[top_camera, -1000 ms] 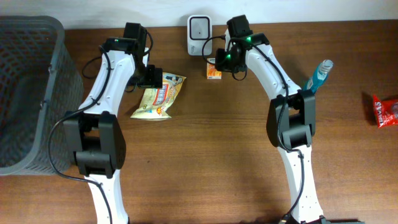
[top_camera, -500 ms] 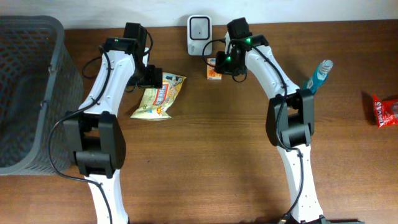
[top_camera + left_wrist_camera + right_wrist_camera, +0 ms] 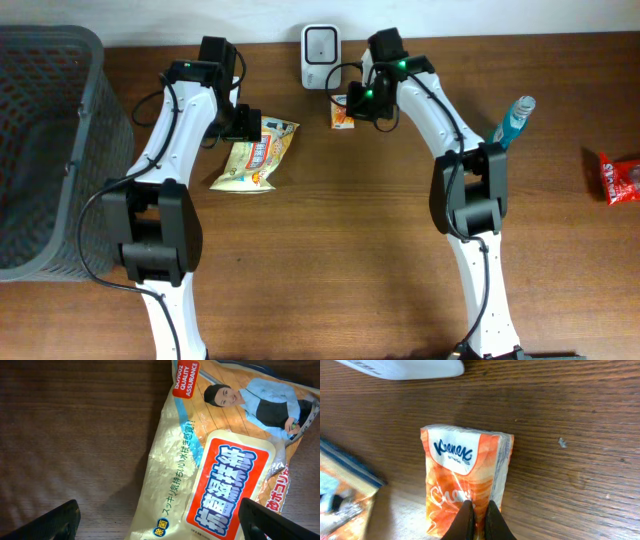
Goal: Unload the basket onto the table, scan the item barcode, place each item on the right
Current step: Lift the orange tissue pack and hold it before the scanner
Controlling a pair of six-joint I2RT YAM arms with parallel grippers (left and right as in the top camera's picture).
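An orange Kleenex tissue pack (image 3: pixel 343 113) (image 3: pixel 465 470) lies on the wooden table just below the white barcode scanner (image 3: pixel 319 45) (image 3: pixel 405 367). My right gripper (image 3: pixel 354 103) (image 3: pixel 478 505) is shut on the pack, its two dark fingertips pinching the orange wrapper near the right edge. A yellow bag of cleaning wipes with a red label lies flat to the left. My left gripper (image 3: pixel 248 127) (image 3: pixel 159 520) hangs over the bag's upper end, open wide, one finger on each side and nothing between them.
A grey mesh basket (image 3: pixel 50 150) fills the far left. A blue bottle (image 3: pixel 512 120) stands right of the right arm, and a red packet (image 3: pixel 620 178) lies at the right edge. The scanner stands against the table's back edge.
My right gripper has closed on the tissue pack and the pack has shifted slightly. The left arm and the bag of wipes have not moved.
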